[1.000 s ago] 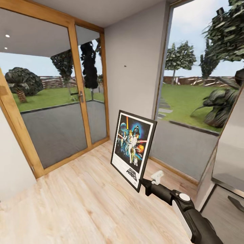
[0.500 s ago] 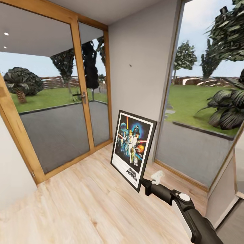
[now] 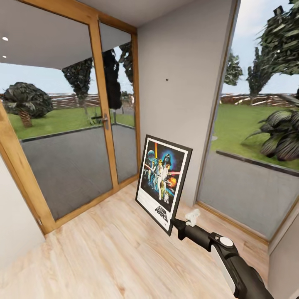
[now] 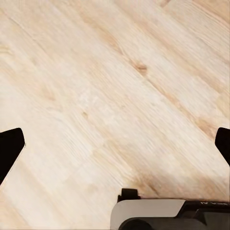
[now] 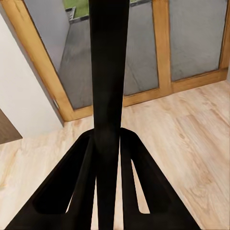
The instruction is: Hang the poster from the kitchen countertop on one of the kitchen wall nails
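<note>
Pale wood-plank floor [image 3: 104,245] stretches out beneath me, grain running diagonally, meeting the wooden door frame [image 3: 104,124] and the grey wall [image 3: 182,83]. My right gripper [image 3: 172,224] carries the poster [image 3: 162,182] above the boards (upright, clamped near its lower right corner).

Bright, even daylight comes in through the glass doors [image 3: 70,137] and the window [image 3: 257,124] — the rendering is somewhat soft, with some blur. Straight lines lean and bow near the head view's edges. The wooden floor [image 3: 104,249] shows only faint, soft shadows — no harsh glare.
</note>
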Controlling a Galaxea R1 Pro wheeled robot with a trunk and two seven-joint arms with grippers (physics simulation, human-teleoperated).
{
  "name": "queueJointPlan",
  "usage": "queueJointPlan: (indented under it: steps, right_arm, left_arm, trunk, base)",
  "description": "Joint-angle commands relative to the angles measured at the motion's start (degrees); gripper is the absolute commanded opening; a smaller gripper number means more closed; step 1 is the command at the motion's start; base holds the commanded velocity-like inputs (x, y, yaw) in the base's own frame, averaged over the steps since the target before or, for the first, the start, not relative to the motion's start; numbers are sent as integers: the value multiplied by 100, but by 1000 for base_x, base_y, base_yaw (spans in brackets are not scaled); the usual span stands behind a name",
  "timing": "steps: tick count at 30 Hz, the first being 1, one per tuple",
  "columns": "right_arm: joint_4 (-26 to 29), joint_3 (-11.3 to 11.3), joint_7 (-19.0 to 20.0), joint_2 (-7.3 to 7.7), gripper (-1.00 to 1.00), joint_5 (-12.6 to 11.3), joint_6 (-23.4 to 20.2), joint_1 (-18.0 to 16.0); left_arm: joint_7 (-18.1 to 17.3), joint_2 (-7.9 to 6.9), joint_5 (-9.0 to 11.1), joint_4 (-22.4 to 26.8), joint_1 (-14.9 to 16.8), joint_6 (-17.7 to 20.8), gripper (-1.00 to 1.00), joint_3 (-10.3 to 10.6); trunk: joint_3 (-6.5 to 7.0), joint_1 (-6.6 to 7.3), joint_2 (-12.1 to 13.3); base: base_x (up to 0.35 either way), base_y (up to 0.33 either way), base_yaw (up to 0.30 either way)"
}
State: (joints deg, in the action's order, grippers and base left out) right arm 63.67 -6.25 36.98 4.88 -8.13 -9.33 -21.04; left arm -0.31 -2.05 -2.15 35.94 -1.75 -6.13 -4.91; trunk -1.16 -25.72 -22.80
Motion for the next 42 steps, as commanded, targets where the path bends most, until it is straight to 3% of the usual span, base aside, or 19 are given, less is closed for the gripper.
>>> queueJointPlan:
  steps: [1, 14, 26, 42]
  right_arm:
    - [5, -8, 4, 4, -100, -74, -60, -5]
    - [4, -8, 2, 4, -100, -74, -60, -5]
    - [5, -8, 2, 4, -100, -74, -61, -5]
    - [4, -11, 2, 4, -100, -73, -60, -5]
  left_arm:
    - [-4, 2, -23, 7, 0, -11, 100, -10]
    - [-4, 1, -24, 9, 0, -11, 100, -10]
    - [-4, -5, -23, 6, 0, -11, 100, -10]
    - [-4, -6, -27, 5, 0, -10, 100, -10]
  trunk:
    - [-12, -7, -12]
    - [-12, -7, -12]
    - [-12, -7, -12]
    - [-12, -7, -12]
  base:
    - [298, 192, 0]
    - [298, 192, -10]
    - [298, 192, -175]
    - [298, 202, -8]
